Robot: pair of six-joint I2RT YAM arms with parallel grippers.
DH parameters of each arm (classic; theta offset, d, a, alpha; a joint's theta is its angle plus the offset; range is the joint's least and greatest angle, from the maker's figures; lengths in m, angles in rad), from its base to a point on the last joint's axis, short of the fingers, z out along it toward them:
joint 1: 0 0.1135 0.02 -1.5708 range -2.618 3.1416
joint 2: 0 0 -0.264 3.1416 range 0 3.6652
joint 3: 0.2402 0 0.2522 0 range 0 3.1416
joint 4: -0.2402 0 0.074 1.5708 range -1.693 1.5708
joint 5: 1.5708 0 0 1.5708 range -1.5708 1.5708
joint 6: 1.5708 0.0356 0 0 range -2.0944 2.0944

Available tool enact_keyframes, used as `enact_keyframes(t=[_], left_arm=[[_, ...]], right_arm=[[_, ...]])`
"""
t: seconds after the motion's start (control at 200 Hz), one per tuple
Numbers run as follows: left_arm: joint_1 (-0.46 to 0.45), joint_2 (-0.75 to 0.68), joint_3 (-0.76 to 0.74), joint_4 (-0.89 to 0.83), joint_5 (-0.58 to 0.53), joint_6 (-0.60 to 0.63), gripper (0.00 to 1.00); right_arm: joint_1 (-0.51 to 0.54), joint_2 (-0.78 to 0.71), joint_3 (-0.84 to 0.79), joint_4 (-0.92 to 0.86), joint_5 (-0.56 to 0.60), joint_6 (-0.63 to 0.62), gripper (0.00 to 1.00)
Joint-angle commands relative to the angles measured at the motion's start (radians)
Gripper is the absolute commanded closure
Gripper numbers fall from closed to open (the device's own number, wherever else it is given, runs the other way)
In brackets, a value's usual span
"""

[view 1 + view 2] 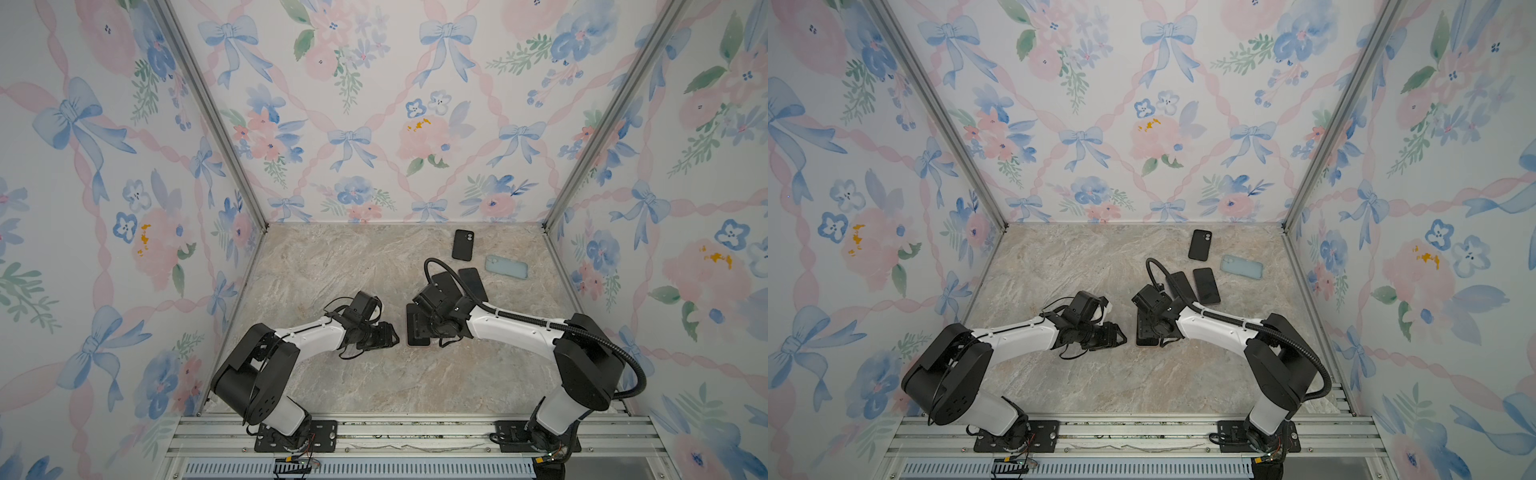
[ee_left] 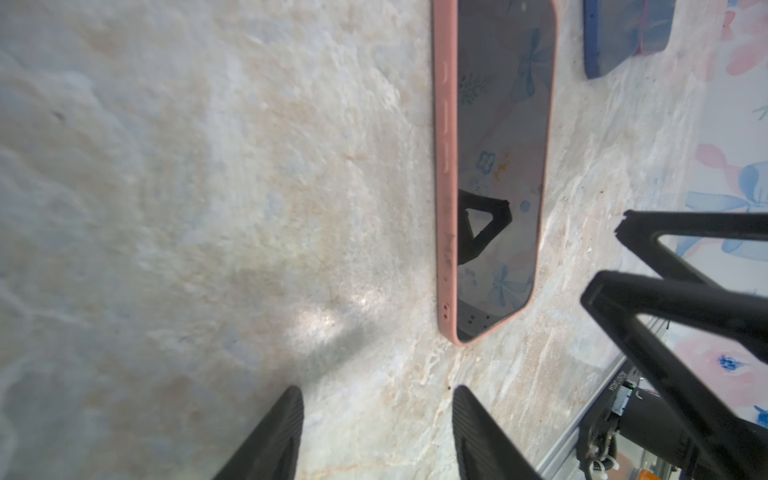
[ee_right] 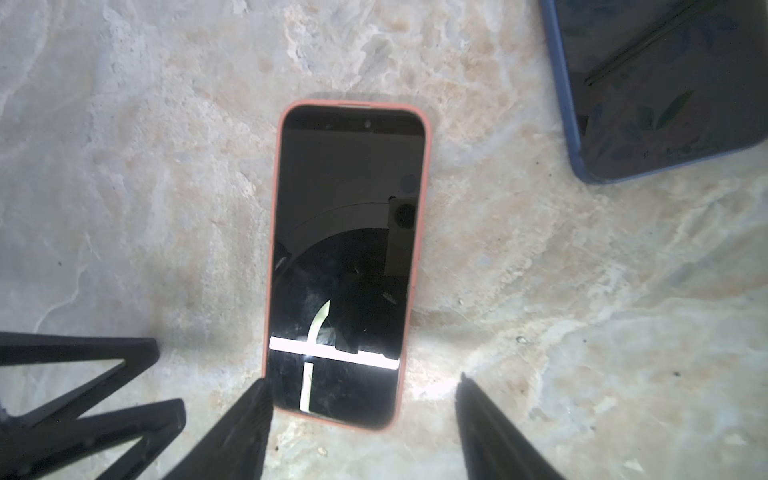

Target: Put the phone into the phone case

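The right end effector (image 3: 363, 378) stands spread wider than the phone. Its two black ribbed fingers (image 3: 245, 432) are cut off by the frame edge. One tip overlaps the case's near corner, though I cannot tell whether it touches, and the other stands clear over bare stone, so nothing is gripped. The left end effector (image 2: 376, 390) is also parted, with only bench between its grooved tips, and it holds nothing. The phone (image 3: 345, 249) lies flat with its glossy black screen up, seated inside the phone case (image 3: 272, 249). The case is a matte salmon-pink shell with rounded corners, and its rim frames the glass all round. In the left wrist view, raised button bumps and two small holes mark its long side. In both top views the pair is mostly hidden under the right arm (image 1: 511, 332). Only a dark slab shows, at 3 o'clock of the left end effector near the bench's middle. The bench (image 1: 332, 270) is matte, beige-grey and marble-veined. At 1 o'clock of the cased phone lie two dark phones (image 1: 1206, 286) side by side, one partly behind the arm. The wrist views show a blue case (image 3: 559, 83) on one of them, cropped, and I cannot tell which. Farther out lie a black case (image 1: 462, 245), back up with a camera cutout, and a pale blue case (image 1: 506, 267). Floral wallpaper (image 1: 374, 104) with bows covers the walls.
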State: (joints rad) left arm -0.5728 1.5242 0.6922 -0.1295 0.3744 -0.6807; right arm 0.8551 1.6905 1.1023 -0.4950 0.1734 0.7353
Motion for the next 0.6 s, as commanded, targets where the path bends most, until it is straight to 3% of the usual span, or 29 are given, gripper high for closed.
enact_keyframes(t=[0.0, 0.155, 0.595], left_arm=[[0.007, -0.022, -0.019, -0.031, -0.010, 0.033, 0.33], [0.017, -0.033, -0.025, -0.030, -0.016, 0.034, 0.26], [0.025, -0.005, -0.014, -0.031, 0.005, 0.032, 0.27]], right_arm=[[0.016, 0.041, 0.035, -0.051, 0.041, 0.025, 0.24], [0.025, 0.086, 0.070, -0.056, 0.029, 0.042, 0.21], [0.025, 0.178, 0.136, -0.066, 0.002, 0.067, 0.12]])
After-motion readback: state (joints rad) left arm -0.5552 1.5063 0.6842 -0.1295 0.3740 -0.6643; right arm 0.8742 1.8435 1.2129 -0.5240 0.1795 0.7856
